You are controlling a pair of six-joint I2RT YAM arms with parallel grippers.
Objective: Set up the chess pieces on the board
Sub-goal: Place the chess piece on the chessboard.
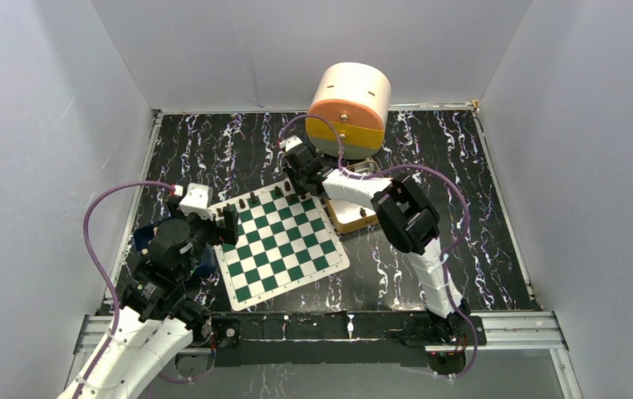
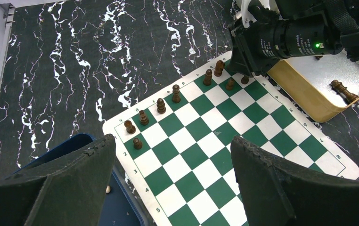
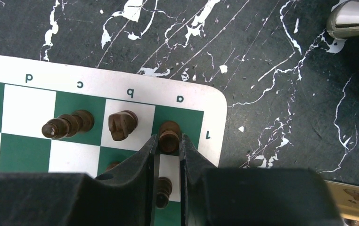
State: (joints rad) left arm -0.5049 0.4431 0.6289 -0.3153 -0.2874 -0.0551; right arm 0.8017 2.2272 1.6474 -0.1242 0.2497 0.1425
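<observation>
The right tool is pinched narrow around a brown chess piece. The piece stands straight up between its tips, on a corner square of the board. The left tool hangs wide open and empty, farther away.

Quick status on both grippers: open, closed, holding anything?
Left gripper: open, holding nothing.
Right gripper: closed on a chess piece standing on the corner square of the board.
</observation>
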